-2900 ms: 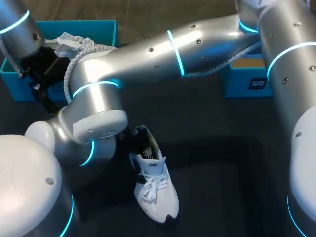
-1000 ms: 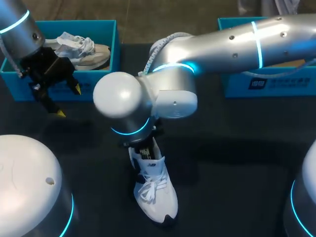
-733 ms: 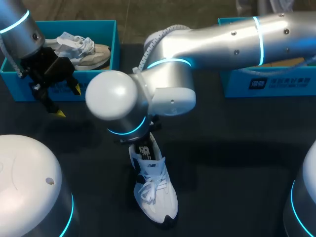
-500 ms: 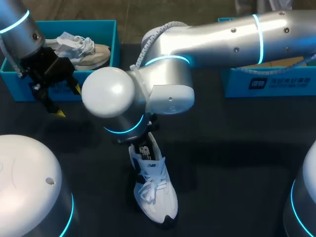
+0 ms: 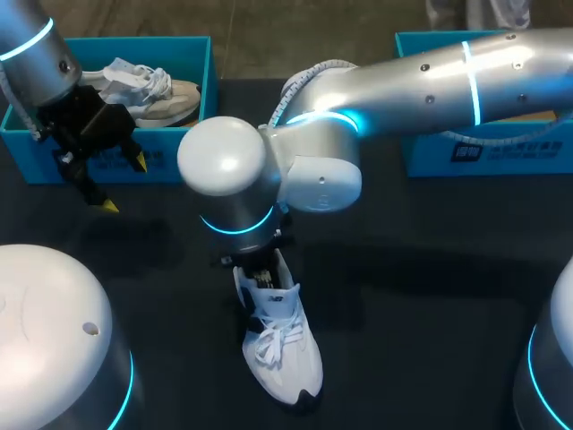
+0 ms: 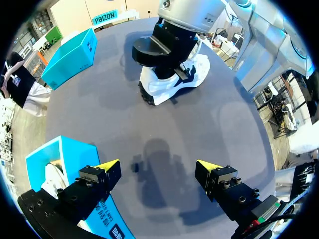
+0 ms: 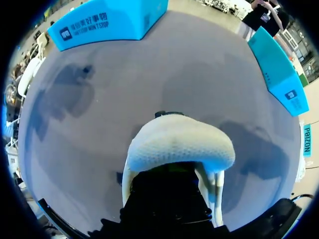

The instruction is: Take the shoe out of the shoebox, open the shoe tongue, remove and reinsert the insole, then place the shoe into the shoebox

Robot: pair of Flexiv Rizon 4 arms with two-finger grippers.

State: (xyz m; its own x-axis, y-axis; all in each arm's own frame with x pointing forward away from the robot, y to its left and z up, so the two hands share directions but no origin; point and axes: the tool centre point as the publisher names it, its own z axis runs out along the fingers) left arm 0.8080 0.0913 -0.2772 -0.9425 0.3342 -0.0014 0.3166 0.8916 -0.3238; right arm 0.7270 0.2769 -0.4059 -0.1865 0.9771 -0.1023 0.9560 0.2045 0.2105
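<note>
White shoe (image 5: 282, 354) well ahead of wide-open left fingers (image 6: 106, 168); right arm (image 5: 421, 81) over heel, grip cannot tell.

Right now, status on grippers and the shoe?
Left gripper open, hovering by left shoebox. Right gripper down at heel end of white shoe, grip unseen. Shoe on table, outside the boxes. Other shoe in left shoebox.

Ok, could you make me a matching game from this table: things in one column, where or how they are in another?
1 white shoe
2 beige shoe
3 left gripper
4 right arm

A open, holding nothing
B on the dark table
C in the left blue shoebox
D stretched across to the white shoe

Pairs: 1-B, 2-C, 3-A, 4-D
</note>
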